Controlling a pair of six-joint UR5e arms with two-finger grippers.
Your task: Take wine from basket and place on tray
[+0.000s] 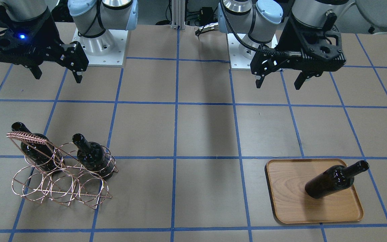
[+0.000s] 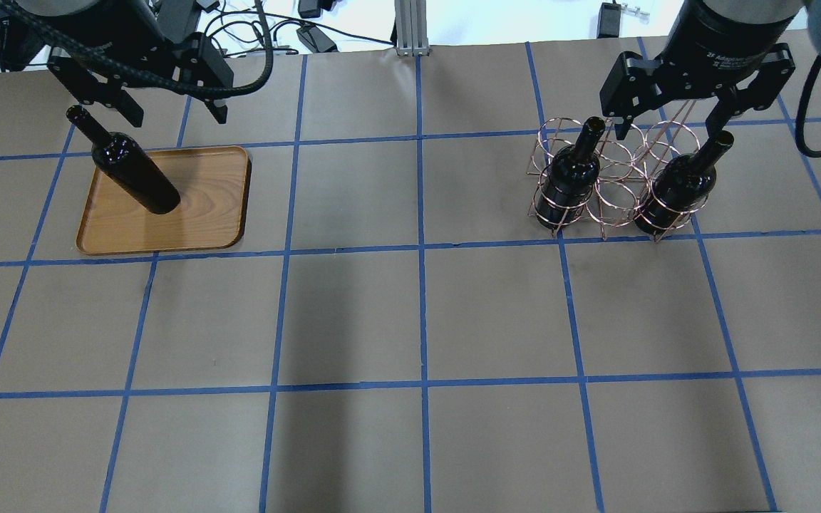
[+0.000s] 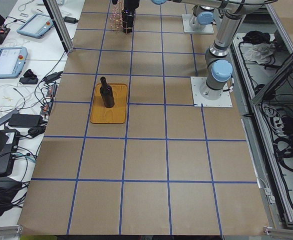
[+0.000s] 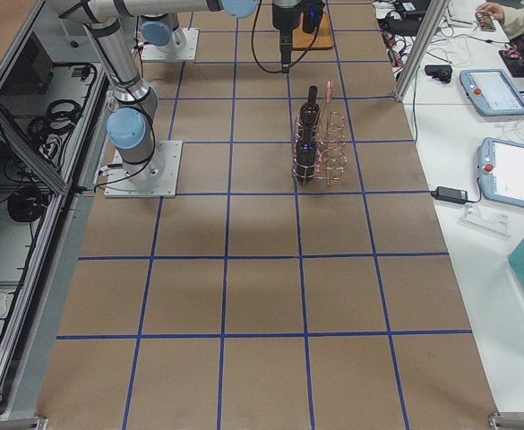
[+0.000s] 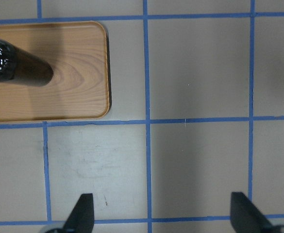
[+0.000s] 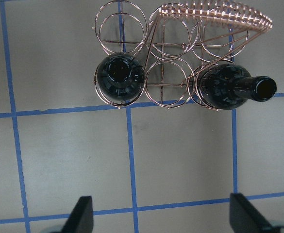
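Overhead exterior: right gripper (image 2: 673, 122) is hovering, jaws spread and empty, with the basket (image 1: 29, 138) below and ahead; left gripper (image 2: 176, 115), equally spread and empty, is hanging with the tray (image 2: 218, 206) below and ahead.
Wine: tray bottle (image 2: 136, 174) is standing ahead of the left gripper; left bottle (image 6: 118, 77) and right bottle (image 6: 224, 88) are sitting in rings ahead of the right gripper.
Grasp: centring on one neck, descending straight, lifting vertically so rings are not dragging the basket; handle struts are seemingly crowding the right bottle.
Hidden: side views are leaving both grippers too small to read; wrist views are showing fingertips only.

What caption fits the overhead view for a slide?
One bottle on the tray, two bottles in the basket; left hand, right hand open.
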